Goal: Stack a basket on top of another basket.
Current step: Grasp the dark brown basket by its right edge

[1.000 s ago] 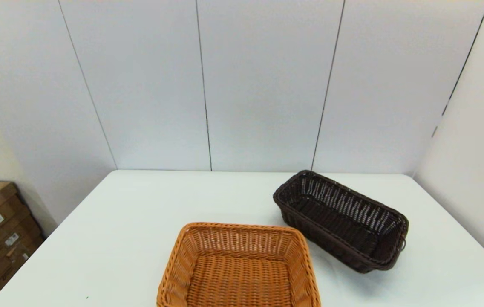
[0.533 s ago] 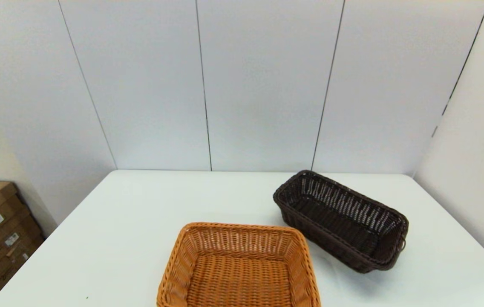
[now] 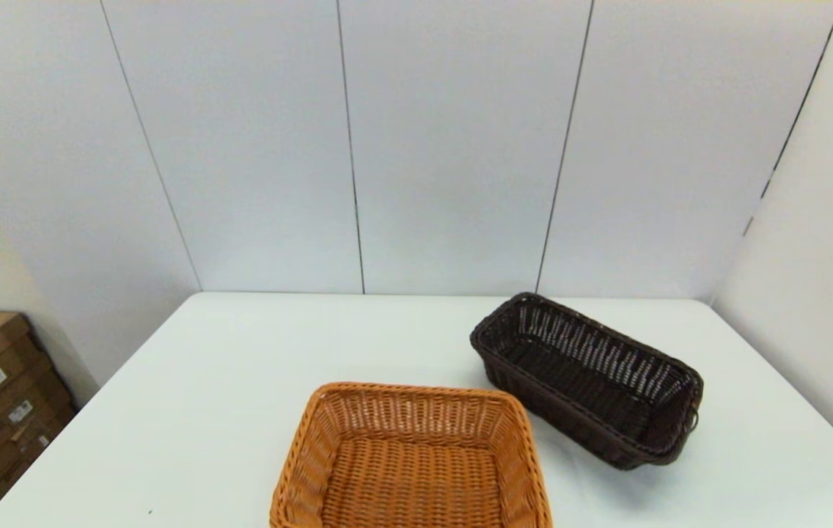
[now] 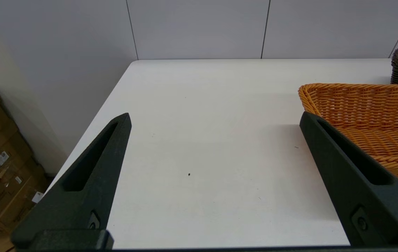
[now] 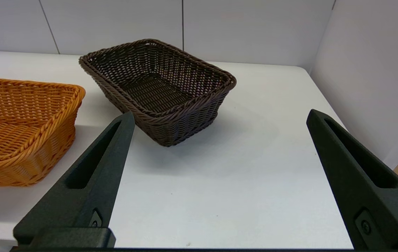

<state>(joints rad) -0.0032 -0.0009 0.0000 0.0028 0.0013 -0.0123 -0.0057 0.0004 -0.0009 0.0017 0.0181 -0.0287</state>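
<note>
Both pairs of jaws stand spread wide with nothing between them: the left gripper (image 4: 214,117) hangs at the near left edge of the white table (image 3: 240,381), over bare surface, and the right gripper (image 5: 220,115) hangs at the near right edge, pointing toward the dark brown basket (image 5: 160,87). Neither arm shows in the head view, which suggests both are parked low and close to the robot, with no step of the task begun

That dark brown basket (image 3: 589,381) sits on the right half of the table, toward the back, turned at an angle so one corner points at the robot's right arm. The orange-tan basket (image 3: 409,458) sits near the front edge, about centre, squared to the robot, part of it cut off by the frame. They lie near each other with a gap of table between, not touching; both are upright and empty

This layout seems to favour the right arm, since the dark one is on its side and faces its wide fingers. Its braided rim looks like the natural place to pinch, one finger inside the wall and one outside. Because it sits skewed relative to the orange-tan basket (image 5: 20,129), it will likely need turning in the air so the flared sides nest squarely; otherwise it may perch crooked on the rim
</note>
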